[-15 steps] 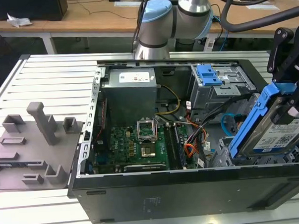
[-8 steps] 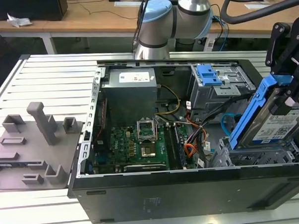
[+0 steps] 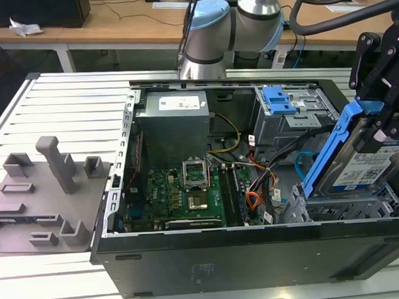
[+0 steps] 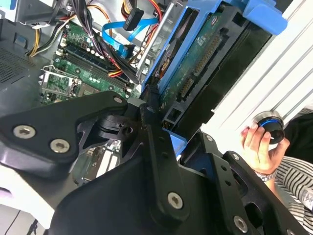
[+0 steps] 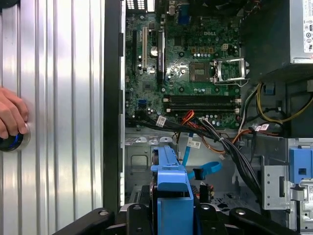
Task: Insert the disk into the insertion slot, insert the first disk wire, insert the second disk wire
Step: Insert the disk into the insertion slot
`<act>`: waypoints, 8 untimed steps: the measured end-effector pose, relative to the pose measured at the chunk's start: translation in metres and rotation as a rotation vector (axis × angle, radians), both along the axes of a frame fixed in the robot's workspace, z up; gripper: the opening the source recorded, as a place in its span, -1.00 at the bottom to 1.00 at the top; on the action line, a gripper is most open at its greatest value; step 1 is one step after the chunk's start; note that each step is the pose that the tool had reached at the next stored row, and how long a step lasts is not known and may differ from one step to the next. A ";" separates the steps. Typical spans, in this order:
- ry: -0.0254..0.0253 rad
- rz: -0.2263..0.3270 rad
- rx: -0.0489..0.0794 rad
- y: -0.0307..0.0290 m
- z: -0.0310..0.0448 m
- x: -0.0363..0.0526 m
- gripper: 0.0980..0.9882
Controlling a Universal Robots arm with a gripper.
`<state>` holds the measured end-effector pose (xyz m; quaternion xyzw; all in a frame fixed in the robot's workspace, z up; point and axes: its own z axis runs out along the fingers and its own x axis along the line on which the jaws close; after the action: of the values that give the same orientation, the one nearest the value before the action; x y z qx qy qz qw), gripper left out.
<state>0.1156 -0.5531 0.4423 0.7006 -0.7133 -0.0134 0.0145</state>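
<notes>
Grey moulded plastic fixtures lie on the ribbed aluminium tabletop, beside the open black sheet-metal computer case. At the case's corner on the exterior view's right, the gripper has its fingers clamped on the flat silver, blue-framed disk. The disk is tilted, with its lower edge at the perforated grey insertion slot.

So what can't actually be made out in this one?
- Exterior view: the disk has its lower edge behind the insertion slot wall, so how deep it sits cannot be told.
- Exterior view: the gripper is cut off by the picture's edge.
- First wrist view: one end of the second disk wire disappears under the black cable bundle.
- First wrist view: a hand covers most of a round object.
</notes>
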 end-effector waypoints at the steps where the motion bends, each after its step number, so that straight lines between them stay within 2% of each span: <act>1: 0.0000 0.000 0.000 0.0003 -0.0007 0.0000 -0.40; 4: 0.0000 0.000 0.000 0.0014 -0.0041 -0.0001 -0.40; 8: 0.0000 0.000 0.000 0.0018 -0.0138 -0.0001 -0.40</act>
<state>0.1155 -0.5513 0.4284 0.7005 -0.7133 -0.0134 0.0144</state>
